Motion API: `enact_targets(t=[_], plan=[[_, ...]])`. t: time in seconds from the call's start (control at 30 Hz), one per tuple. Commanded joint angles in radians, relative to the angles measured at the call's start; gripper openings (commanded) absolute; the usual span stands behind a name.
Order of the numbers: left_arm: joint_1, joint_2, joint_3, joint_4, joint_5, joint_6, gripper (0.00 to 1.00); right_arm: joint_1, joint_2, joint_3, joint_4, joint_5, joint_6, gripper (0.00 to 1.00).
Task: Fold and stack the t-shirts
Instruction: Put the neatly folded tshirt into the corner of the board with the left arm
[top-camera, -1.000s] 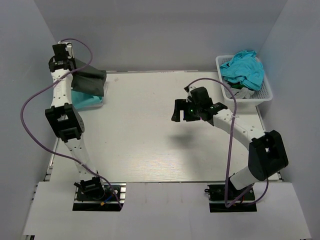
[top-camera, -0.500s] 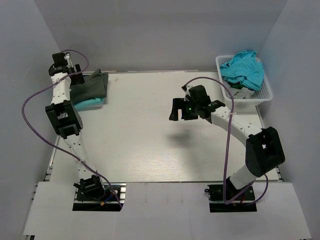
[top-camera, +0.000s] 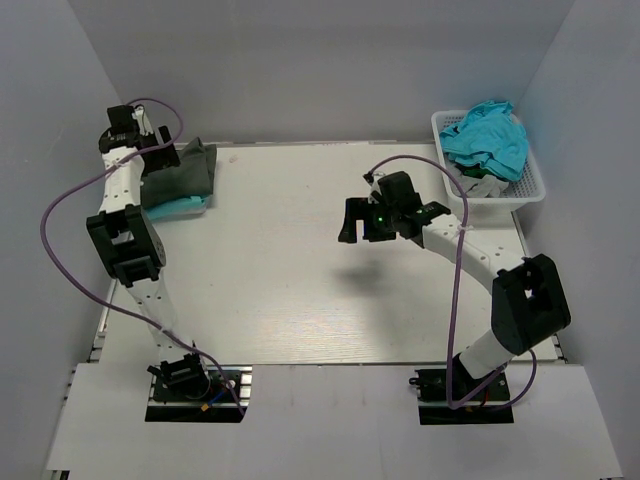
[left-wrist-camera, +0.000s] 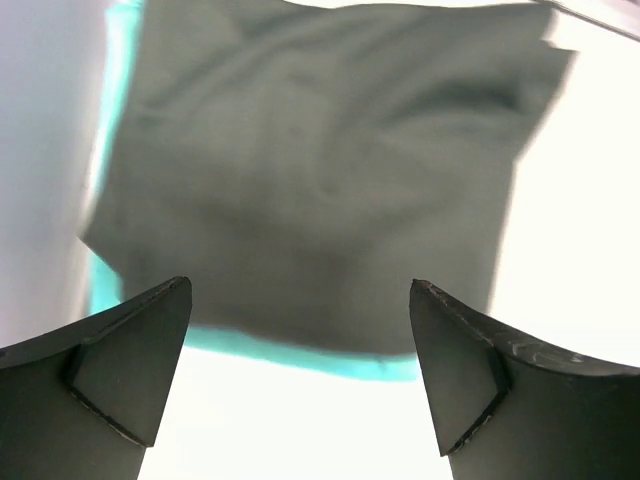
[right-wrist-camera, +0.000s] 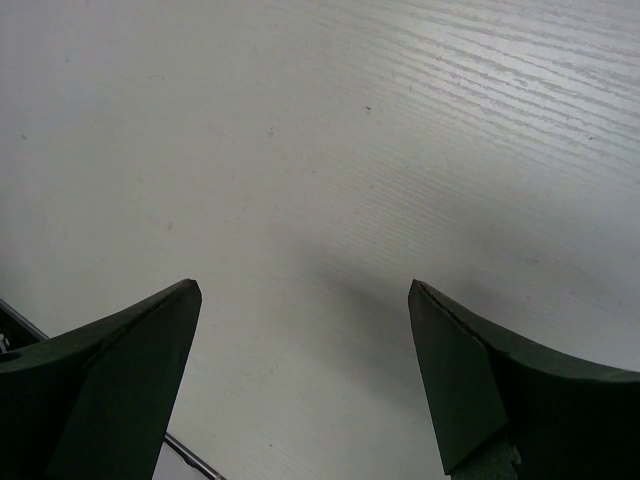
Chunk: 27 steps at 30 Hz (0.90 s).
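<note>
A folded dark charcoal-grey t-shirt (top-camera: 188, 170) lies on top of a mint-green t-shirt (top-camera: 182, 205) at the table's far left corner. In the left wrist view the grey t-shirt (left-wrist-camera: 320, 170) fills the upper part, and the green one shows as a strip (left-wrist-camera: 300, 352) along its near edge. My left gripper (top-camera: 157, 160) (left-wrist-camera: 300, 285) hangs open just above and left of this stack, holding nothing. More teal t-shirts (top-camera: 487, 138) are heaped in the basket. My right gripper (top-camera: 360, 226) (right-wrist-camera: 303, 286) is open above bare table.
The white lattice basket (top-camera: 533, 186) stands at the far right corner of the white table (top-camera: 290, 290). Grey walls close in the left, back and right sides. Purple cables loop off both arms.
My left gripper opened and let go of the grey t-shirt, which settled flat onto the green one. The left arm pulled slightly back. The right arm barely moved.
</note>
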Motion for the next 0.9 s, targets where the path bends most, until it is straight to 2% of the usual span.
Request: enact_targets(t=[0.0, 0.17, 0.2, 0.23, 0.27, 0.33, 0.4, 0.43, 0.5, 0.6, 0.7, 0.87], plan=[[-0.032, -0.165, -0.085, 0.027, 0.089, -0.002, 1.00, -0.001, -0.044, -0.021, 0.027, -0.025, -0.009, 0.90], [-0.107, -0.243, -0.135, -0.008, 0.041, -0.143, 1.00, -0.005, -0.103, -0.076, 0.053, -0.010, -0.011, 0.90], [-0.129, -0.318, -0.221, -0.008, 0.040, -0.171, 1.00, -0.005, -0.109, -0.091, 0.055, -0.002, -0.004, 0.90], [-0.155, -0.372, -0.290, 0.062, 0.049, -0.227, 1.00, -0.005, -0.142, -0.111, 0.059, 0.027, -0.004, 0.90], [-0.213, -0.435, -0.464, 0.113, 0.050, -0.253, 1.00, -0.007, -0.152, -0.122, 0.061, 0.040, 0.020, 0.90], [-0.282, -0.624, -0.642, 0.255, 0.060, -0.334, 1.00, -0.011, -0.207, -0.172, 0.053, 0.094, 0.040, 0.90], [-0.389, -0.763, -0.905, 0.321, 0.060, -0.413, 1.00, -0.019, -0.265, -0.244, 0.056, 0.163, 0.084, 0.90], [-0.423, -0.764, -0.906, 0.322, 0.069, -0.413, 1.00, -0.024, -0.317, -0.289, 0.059, 0.178, 0.085, 0.90], [-0.521, -0.858, -1.011, 0.304, 0.039, -0.465, 1.00, -0.038, -0.391, -0.329, 0.058, 0.244, 0.091, 0.90], [-0.609, -1.010, -1.097, 0.238, -0.126, -0.504, 1.00, -0.056, -0.503, -0.403, 0.020, 0.355, 0.091, 0.90], [-0.632, -1.104, -1.120, 0.143, -0.246, -0.516, 1.00, -0.058, -0.606, -0.456, -0.025, 0.383, 0.082, 0.90], [-0.641, -1.178, -1.096, 0.027, -0.342, -0.528, 1.00, -0.055, -0.742, -0.518, 0.054, 0.309, 0.087, 0.90]])
